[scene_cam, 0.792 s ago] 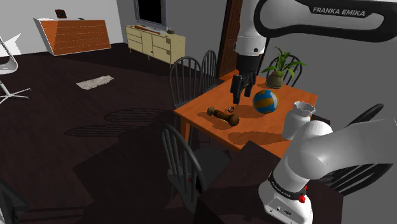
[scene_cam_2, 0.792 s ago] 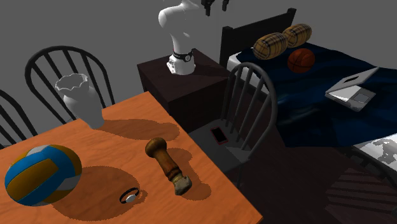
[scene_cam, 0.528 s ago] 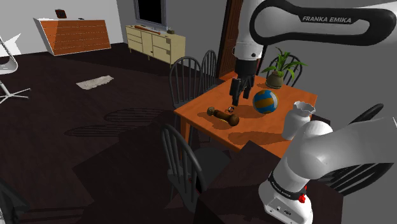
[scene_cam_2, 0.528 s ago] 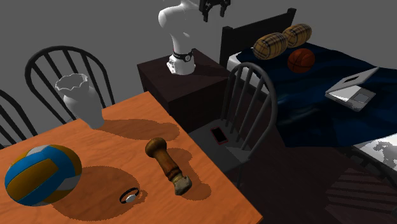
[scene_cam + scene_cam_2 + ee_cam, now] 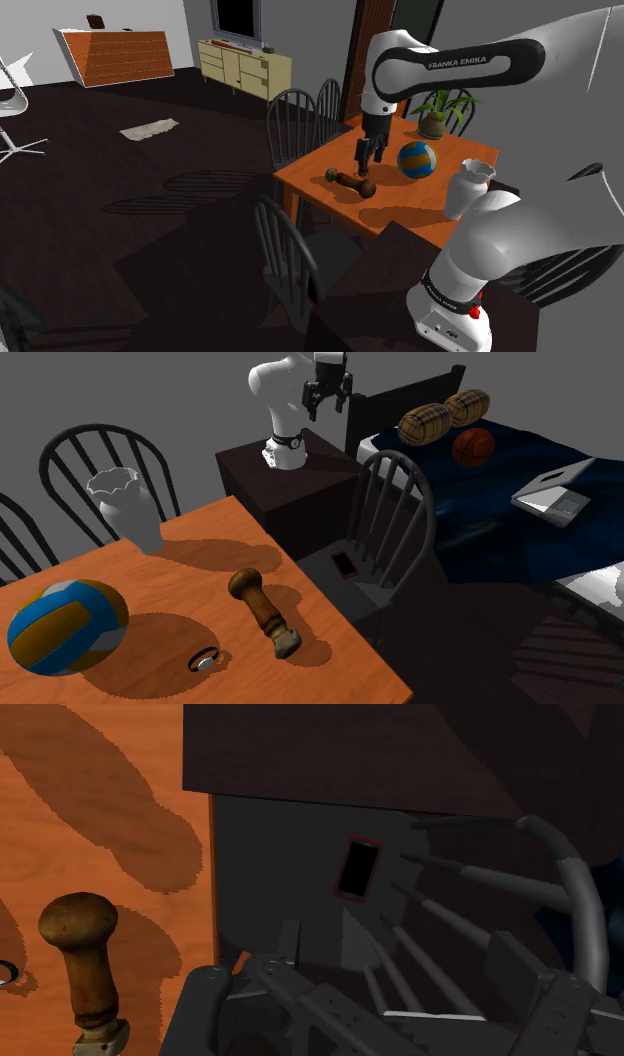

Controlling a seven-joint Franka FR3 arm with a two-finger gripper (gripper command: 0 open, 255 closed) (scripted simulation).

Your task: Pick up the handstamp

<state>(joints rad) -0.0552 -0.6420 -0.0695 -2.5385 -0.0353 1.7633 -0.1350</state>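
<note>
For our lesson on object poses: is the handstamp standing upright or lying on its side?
On its side: the handstamp rests lengthwise on the orange table, its round knob end nearer the white vase.

In the second exterior view, a blue, yellow and white ball (image 5: 65, 627) rests on the orange worktop (image 5: 330, 662), with a white vase (image 5: 125, 507) at one o'clock from it and a small dark bracelet (image 5: 204, 659) at three o'clock from it. A red-edged phone (image 5: 345, 564) lies on the seat of a dark spindle-back chair (image 5: 325, 580) beside the worktop, and at two o'clock from the phone a blue bed (image 5: 480, 512) carries two plaid bolsters (image 5: 440, 417), a basketball (image 5: 473, 447) and an open laptop (image 5: 555, 492).
</note>
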